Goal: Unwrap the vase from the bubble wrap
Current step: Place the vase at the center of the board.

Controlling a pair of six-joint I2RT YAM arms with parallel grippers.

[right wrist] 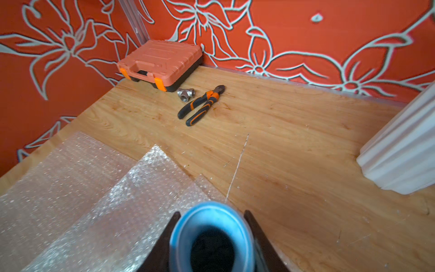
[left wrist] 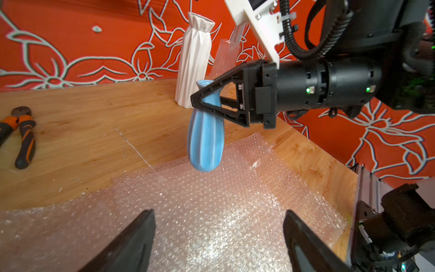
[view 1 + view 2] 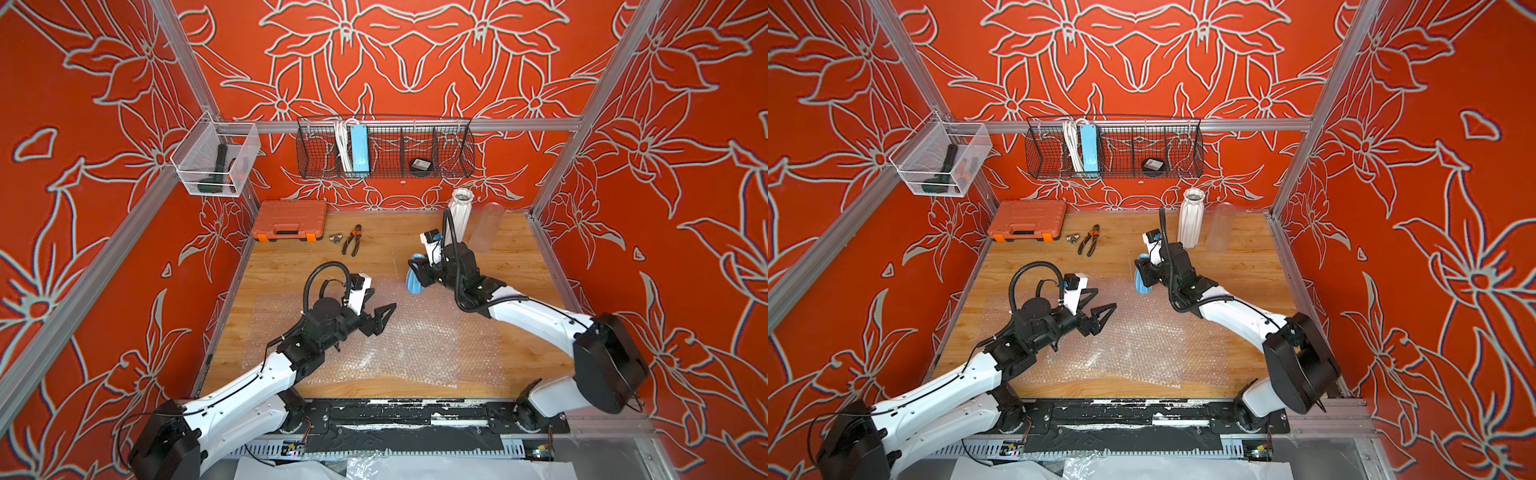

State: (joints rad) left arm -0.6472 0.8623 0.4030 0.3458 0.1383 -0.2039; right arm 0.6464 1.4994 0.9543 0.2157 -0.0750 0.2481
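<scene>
The bubble wrap [image 3: 415, 345] lies spread flat over the near middle of the wooden table [image 3: 519, 291], as overlapping clear sheets with nothing wrapped in them. Above its left part hovers the left gripper [image 3: 384, 298]. Its jaws stand wide apart and empty, and the left wrist view shows only the sheeting between the two fingers [image 2: 141, 235].

Farther back and to the right, the right gripper [image 2: 202, 101] is clamped on the narrow neck of the blue vase [image 2: 204, 141]. The bare, ribbed body of the vase hangs down, slightly tilted, over the far edge of the wrap and seems clear of it.

At the far right stand a white vase [image 3: 460, 212] and, just beside it, a glass cylinder [image 3: 486, 228]. At the far left lie pliers [image 1: 200, 106], a pipe fitting [image 1: 186, 94] and an orange tool case [image 1: 160, 63] against the wall.
</scene>
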